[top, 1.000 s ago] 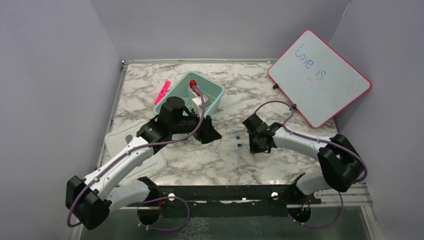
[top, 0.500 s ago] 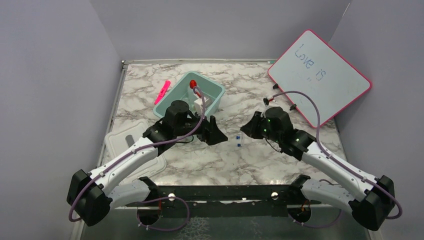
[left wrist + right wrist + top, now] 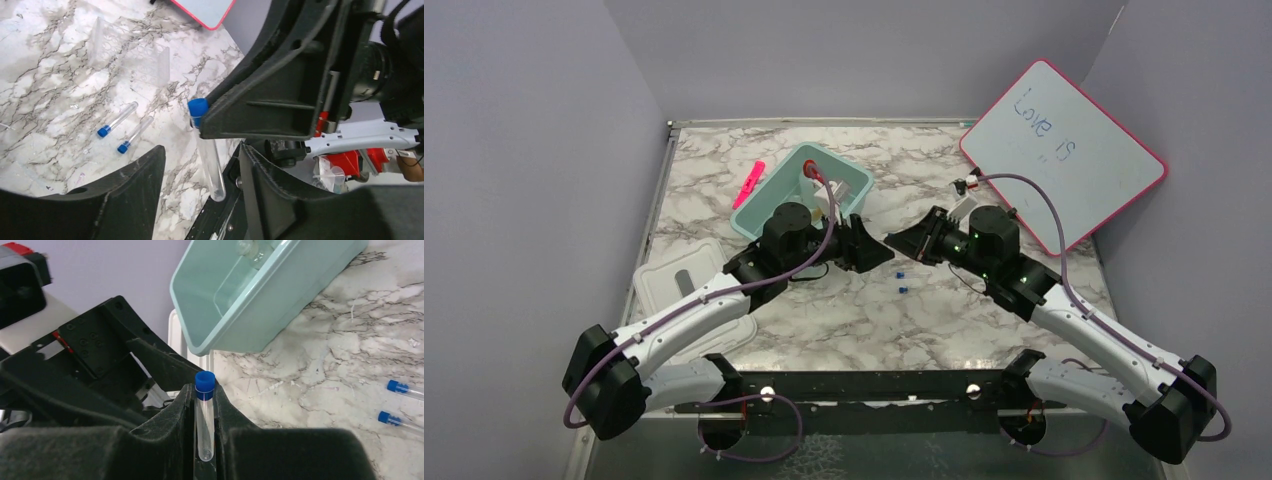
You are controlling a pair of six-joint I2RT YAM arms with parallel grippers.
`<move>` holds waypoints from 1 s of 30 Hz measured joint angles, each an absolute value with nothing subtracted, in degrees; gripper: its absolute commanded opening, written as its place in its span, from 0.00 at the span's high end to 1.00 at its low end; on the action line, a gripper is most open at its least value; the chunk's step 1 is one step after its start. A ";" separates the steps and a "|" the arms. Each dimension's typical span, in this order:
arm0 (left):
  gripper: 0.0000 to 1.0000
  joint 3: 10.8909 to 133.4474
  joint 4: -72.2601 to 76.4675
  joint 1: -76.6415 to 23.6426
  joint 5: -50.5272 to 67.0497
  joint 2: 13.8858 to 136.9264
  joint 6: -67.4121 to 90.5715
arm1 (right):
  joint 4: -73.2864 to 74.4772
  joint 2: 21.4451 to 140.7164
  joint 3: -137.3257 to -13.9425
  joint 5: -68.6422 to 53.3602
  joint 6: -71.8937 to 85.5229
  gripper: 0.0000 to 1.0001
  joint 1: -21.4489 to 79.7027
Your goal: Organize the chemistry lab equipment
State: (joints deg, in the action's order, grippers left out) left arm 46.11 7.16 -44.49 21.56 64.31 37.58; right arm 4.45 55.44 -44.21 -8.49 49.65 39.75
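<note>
My right gripper point(image 3: 205, 390) is shut on a clear test tube with a blue cap point(image 3: 205, 412) and holds it above the table, cap pointing toward the back of the table. In the top view it point(image 3: 902, 244) is tip to tip with my left gripper point(image 3: 871, 251). My left gripper point(image 3: 200, 150) is open, and the held tube point(image 3: 209, 160) hangs between its spread fingers without touching them. Two more blue-capped tubes point(image 3: 902, 281) lie on the marble below; they also show in the left wrist view point(image 3: 117, 119). A red-bulbed dropper point(image 3: 810, 169) lies in the teal bin point(image 3: 776, 192).
A clear plastic rack point(image 3: 131, 55) stands on the marble beyond the loose tubes. A pink marker point(image 3: 749, 183) lies left of the bin. A white lid point(image 3: 674, 285) lies at the left edge. The pink-framed whiteboard point(image 3: 1064, 155) leans at the back right. A glass vessel point(image 3: 248, 247) sits in the bin.
My right gripper has lifted off the table with the tube and swung left. My left gripper has moved right toward it. The two now meet above the middle of the table.
</note>
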 measured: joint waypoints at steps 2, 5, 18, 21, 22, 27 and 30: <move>0.52 46.13 7.53 -44.49 20.82 65.06 38.26 | 3.22 55.44 -44.18 -9.19 50.48 0.89 39.75; 0.59 46.11 7.64 -44.77 20.16 66.24 38.92 | 1.32 55.44 -44.18 -10.15 51.24 0.89 39.75; 0.91 46.87 7.77 -45.34 23.33 66.48 31.40 | 3.11 55.46 -45.23 -11.03 50.00 0.67 39.64; 0.92 49.43 4.64 -45.41 24.86 66.43 26.02 | 7.07 55.44 -48.58 -11.49 48.80 0.56 39.64; 0.92 50.28 3.79 -45.41 25.34 66.35 24.43 | 8.49 55.37 -50.54 -11.70 47.86 0.54 39.64; 0.91 54.28 -0.95 -45.41 28.10 64.20 16.43 | 13.87 55.11 -57.06 -13.13 45.25 0.53 39.64; 0.92 56.60 -3.51 -45.41 29.47 63.26 12.60 | 17.54 56.14 -61.21 -15.03 43.09 0.53 39.64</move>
